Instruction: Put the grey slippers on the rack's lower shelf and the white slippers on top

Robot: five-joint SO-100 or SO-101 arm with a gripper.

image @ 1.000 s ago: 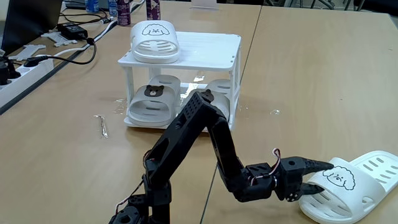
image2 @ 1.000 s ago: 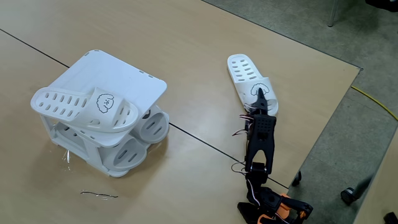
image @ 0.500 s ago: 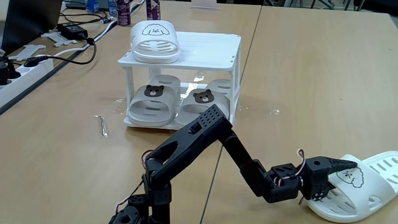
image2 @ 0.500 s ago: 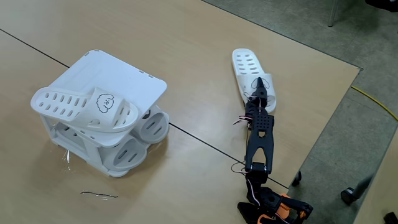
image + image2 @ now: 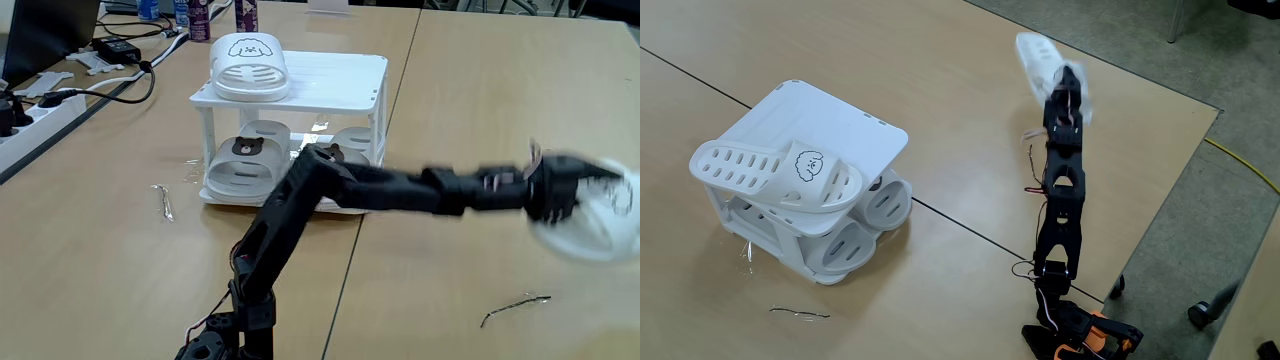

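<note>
Step in hand: I carry second white slipper (image 5: pixel 600 215) off worktop (image 5: pixel 480 110), fingers (image 5: pixel 1068 84) clamped on it. Next: swing to rack (image 5: pixel 340 80), set beside first white slipper (image 5: pixel 248 65) on top.

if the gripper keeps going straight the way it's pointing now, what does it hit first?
Probably nothing. The gripper, blurred and apparently carrying the second white slipper, points along the bare table away from the rack; the way looks free to the table edge, though depth is unclear.

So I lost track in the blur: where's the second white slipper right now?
The second white slipper is lifted off the table in the gripper, at the right edge of a fixed view, well to the right of the rack.
</note>
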